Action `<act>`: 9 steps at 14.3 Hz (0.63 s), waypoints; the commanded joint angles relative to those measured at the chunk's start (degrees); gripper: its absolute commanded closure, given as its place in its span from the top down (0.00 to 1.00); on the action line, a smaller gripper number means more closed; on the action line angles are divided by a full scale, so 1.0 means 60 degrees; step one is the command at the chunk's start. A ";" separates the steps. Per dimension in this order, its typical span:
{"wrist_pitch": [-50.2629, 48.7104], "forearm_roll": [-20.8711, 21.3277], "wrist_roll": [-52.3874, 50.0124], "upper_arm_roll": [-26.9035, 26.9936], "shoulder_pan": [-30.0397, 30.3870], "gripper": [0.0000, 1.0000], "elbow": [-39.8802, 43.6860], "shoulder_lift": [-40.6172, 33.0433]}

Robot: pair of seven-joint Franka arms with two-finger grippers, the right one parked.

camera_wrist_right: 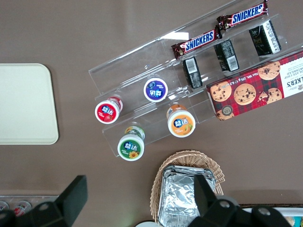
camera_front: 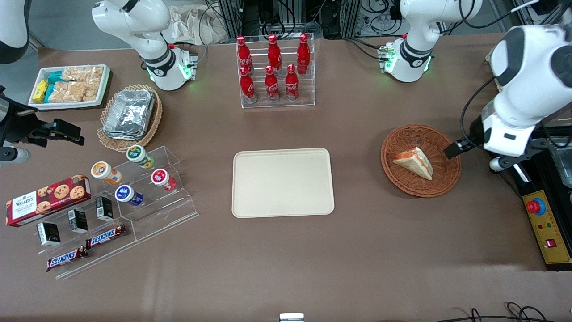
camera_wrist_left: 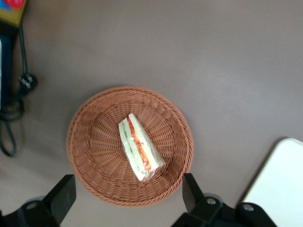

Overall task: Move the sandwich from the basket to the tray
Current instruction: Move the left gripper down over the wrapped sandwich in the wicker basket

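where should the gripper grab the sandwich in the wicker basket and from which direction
Probably from straight above, fingers closing on the two flat bread faces of the sandwich at mid-length. It lies alone in the shallow basket, filling edge up, under the open gripper.

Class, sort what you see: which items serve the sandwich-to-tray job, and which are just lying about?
Job items: sandwich in the basket; empty tray; gripper, open above the basket.

Lying about: cola bottles; foil containers; cookie box; Snickers bars.
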 commanded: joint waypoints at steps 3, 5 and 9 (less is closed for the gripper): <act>0.1553 0.0227 -0.1931 0.0045 -0.0050 1.00 -0.1696 0.0080; 0.2137 0.0227 -0.3128 0.0045 -0.0065 1.00 -0.1741 0.0621; 0.2784 0.0227 -0.4393 0.0031 -0.0079 1.00 -0.2003 0.1225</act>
